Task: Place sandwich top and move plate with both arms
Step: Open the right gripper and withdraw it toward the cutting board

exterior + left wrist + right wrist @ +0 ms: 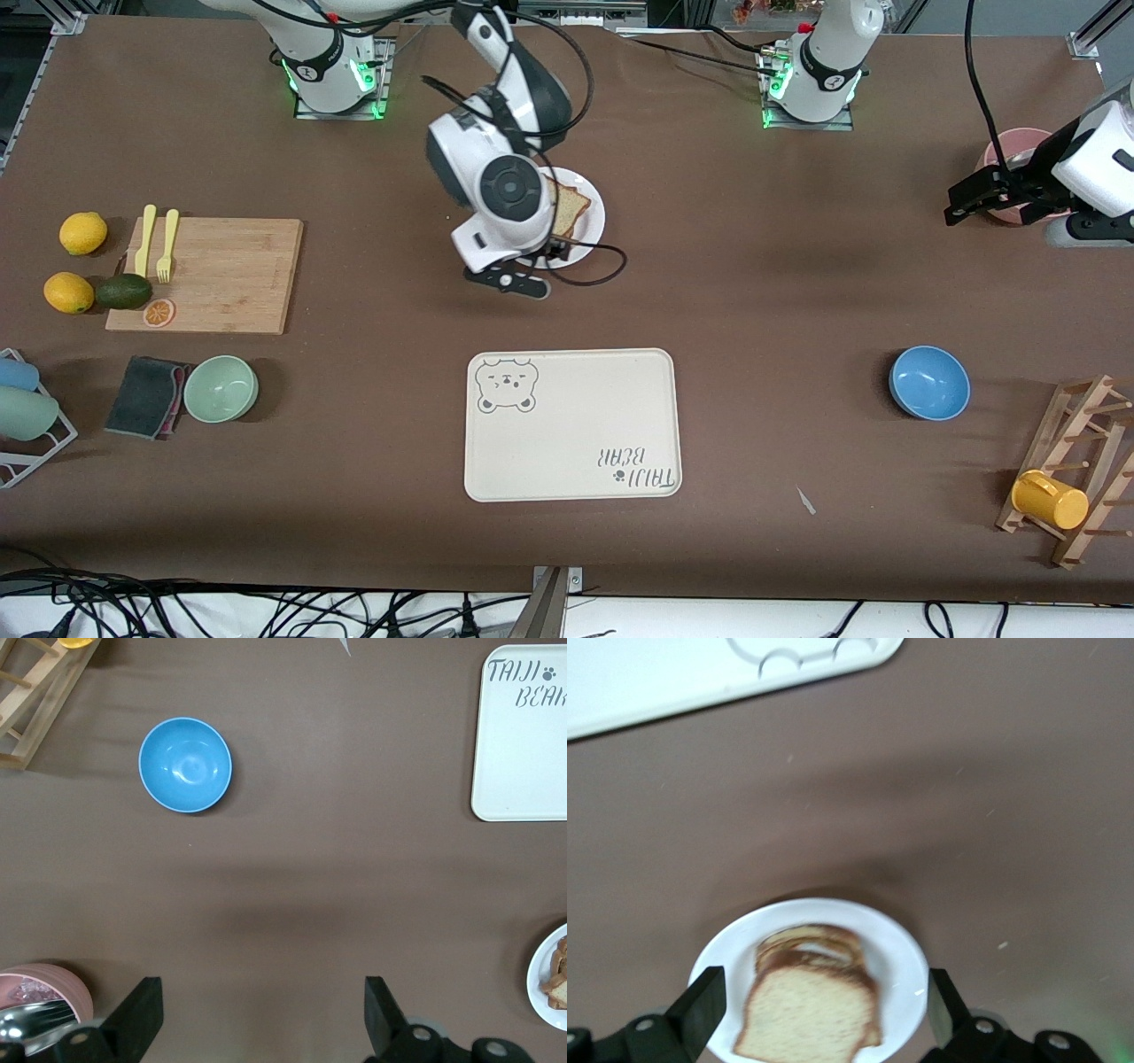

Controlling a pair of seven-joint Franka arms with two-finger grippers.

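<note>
Front view showed me a brown table with both arms' bases along its upper edge. I saw the right gripper point(551, 252) hanging over the white plate point(592, 232), which sat in the middle of the table, farther from the front camera than the cream bear-printed tray point(572, 425). Through the right wrist view I saw the right gripper's fingers point(700, 1005) spread wide on either side of the plate point(895, 948), holding nothing. The sandwich top point(806, 1014), a light brown speckled slice with a darker crust, lay on the plate over another slice whose edge peeked out from under it. The left gripper point(974, 199) waited over the left arm's end of the table, close to a pink bowl point(1019, 146). In the left wrist view its fingers point(142, 1014) stood wide apart and empty above bare tabletop, with the pink bowl point(49, 988) just beside one finger. A blue bowl point(928, 382) sat toward the left arm's end, nearer the front camera, and a wooden rack point(1076, 461) with a yellow cup point(1048, 500) stood close to that table corner. Toward the right arm's end I saw a wooden cutting board point(221, 275) bearing a yellow knife and fork point(157, 241), two lemons point(82, 233) and an avocado point(123, 291) beside it, plus a green bowl point(221, 388) next to a dark cloth point(146, 396).
</note>
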